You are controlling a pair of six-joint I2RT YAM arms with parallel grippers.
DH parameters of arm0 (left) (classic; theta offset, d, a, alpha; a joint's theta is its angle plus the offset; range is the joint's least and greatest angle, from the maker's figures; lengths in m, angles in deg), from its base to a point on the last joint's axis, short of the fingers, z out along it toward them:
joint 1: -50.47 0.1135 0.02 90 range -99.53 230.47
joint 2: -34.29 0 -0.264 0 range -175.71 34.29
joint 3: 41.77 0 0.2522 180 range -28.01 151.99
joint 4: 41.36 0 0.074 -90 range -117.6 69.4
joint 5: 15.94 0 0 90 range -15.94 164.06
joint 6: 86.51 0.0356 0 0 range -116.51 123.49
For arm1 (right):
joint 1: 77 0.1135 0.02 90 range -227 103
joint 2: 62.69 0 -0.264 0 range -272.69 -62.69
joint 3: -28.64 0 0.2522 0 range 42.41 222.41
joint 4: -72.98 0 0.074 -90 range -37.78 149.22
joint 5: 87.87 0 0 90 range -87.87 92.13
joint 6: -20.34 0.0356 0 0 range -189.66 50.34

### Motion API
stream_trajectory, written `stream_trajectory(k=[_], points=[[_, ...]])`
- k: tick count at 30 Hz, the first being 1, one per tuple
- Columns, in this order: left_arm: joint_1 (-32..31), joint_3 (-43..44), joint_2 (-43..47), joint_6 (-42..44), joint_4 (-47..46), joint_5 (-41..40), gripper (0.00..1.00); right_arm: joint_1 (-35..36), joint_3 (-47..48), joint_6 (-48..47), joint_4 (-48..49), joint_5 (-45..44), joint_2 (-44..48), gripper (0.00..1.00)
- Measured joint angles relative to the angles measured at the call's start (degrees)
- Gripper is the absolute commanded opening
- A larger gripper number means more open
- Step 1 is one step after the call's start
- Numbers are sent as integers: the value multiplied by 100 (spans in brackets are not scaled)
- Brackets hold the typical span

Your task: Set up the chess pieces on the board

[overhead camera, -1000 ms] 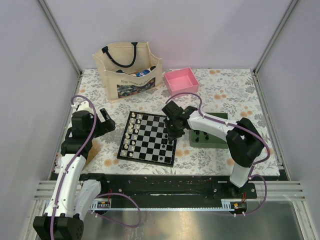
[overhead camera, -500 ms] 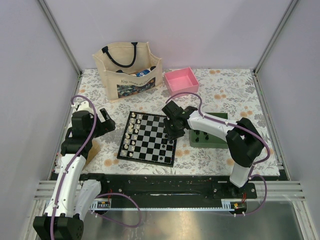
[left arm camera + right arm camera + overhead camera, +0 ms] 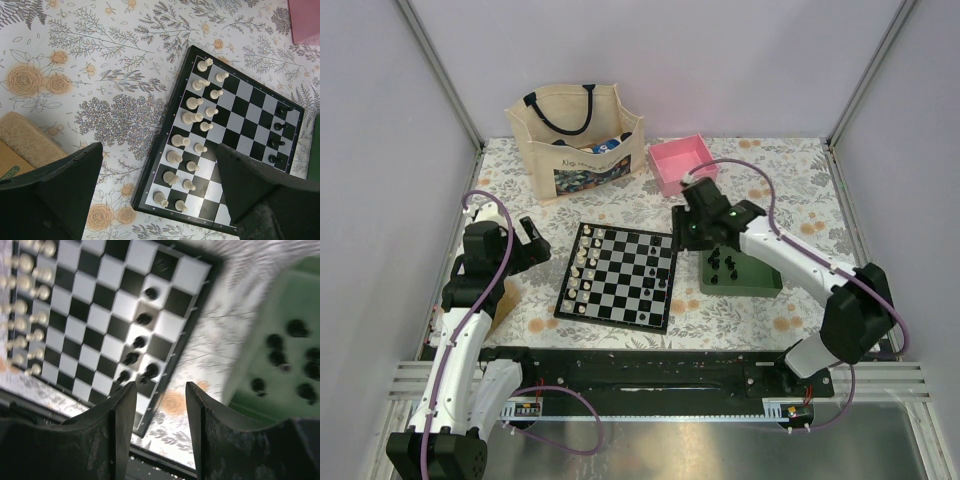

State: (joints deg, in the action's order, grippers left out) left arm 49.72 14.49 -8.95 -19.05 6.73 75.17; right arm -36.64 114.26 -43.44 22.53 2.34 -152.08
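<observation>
Top view overhead; wrist views look down, closer, sharing board (image 3: 617,278)

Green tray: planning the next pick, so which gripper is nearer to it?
Right. The right gripper hangs at the green tray's far left corner; the left gripper is across the chessboard, off its left edge.

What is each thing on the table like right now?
Board, flat, partly set up.
White pieces, standing in two rows on it.
Black pieces, a few on the board opposite the white ones, others in the green tray.
Bag, upright, open on top.
Pink box, open, looks empty.
Left gripper, open, holding nothing.
Right gripper, open, holding nothing.
</observation>
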Motion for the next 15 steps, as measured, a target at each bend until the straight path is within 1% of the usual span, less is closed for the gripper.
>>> stream_trajectory(k=[4,8,15], points=[[0,0,0,2,2,0,99,-752,-256,0,46,-162,376,51],[0,0,0,2,0,0,99,-1281,-518,-2,2,-258,343,49],[0,0,-2,0,0,0,99,-1574,-769,-76,-92,-275,55,49]])
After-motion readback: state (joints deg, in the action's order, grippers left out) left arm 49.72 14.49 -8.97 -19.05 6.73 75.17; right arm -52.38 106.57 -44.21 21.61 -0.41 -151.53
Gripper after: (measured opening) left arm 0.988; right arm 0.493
